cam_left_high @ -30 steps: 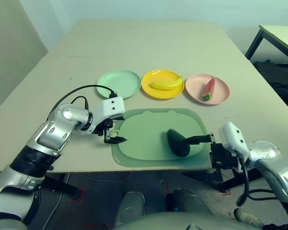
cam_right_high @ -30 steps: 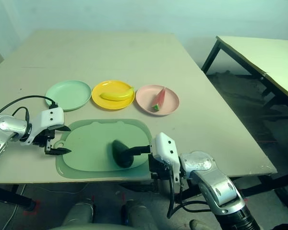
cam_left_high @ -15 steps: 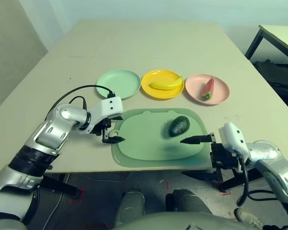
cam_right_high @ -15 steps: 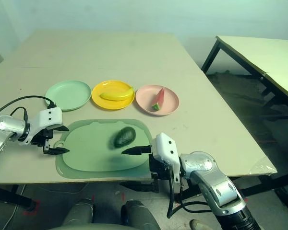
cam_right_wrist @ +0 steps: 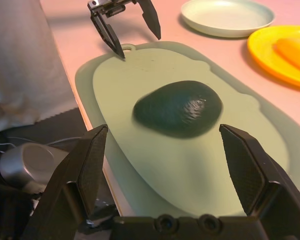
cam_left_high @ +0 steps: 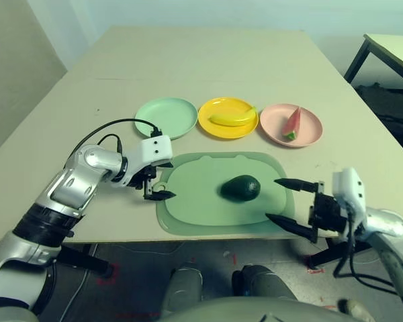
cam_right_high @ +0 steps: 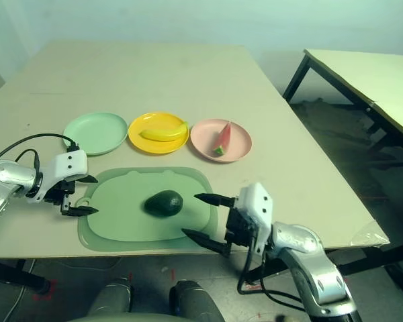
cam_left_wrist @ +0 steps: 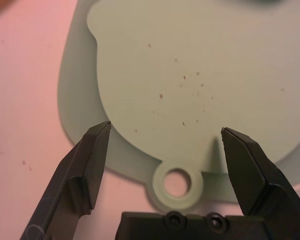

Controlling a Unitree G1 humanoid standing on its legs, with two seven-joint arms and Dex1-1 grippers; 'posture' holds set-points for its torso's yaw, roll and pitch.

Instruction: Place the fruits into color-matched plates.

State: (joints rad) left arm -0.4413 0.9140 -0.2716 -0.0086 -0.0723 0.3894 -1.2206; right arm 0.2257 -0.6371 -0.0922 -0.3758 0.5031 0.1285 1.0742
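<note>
The dark green avocado (cam_left_high: pixel 240 188) lies on its side on the pale green cutting mat (cam_left_high: pixel 195 204), free of both grippers. My right gripper (cam_left_high: pixel 274 199) stands open just right of it at the mat's right edge, nothing between its fingers; its wrist view has the avocado (cam_right_wrist: pixel 177 108) ahead of the jaws. My left gripper (cam_left_high: pixel 160 186) hovers open over the mat's left end. The mint green plate (cam_left_high: pixel 166 117) is bare. The banana (cam_left_high: pixel 232 119) rests in the yellow plate (cam_left_high: pixel 218 127). The watermelon wedge (cam_left_high: pixel 293 124) sits in the pink plate (cam_left_high: pixel 275 131).
The three plates form a row just behind the mat. The mat's ring handle (cam_left_wrist: pixel 178 184) lies between my left fingers. The mat and both grippers are close to the table's front edge. A second table (cam_left_high: pixel 389 47) stands off to the right.
The avocado left my right gripper's fingers and settled further left on the mat. The right gripper drew back to the right and stayed wide open. The left arm stayed put.
</note>
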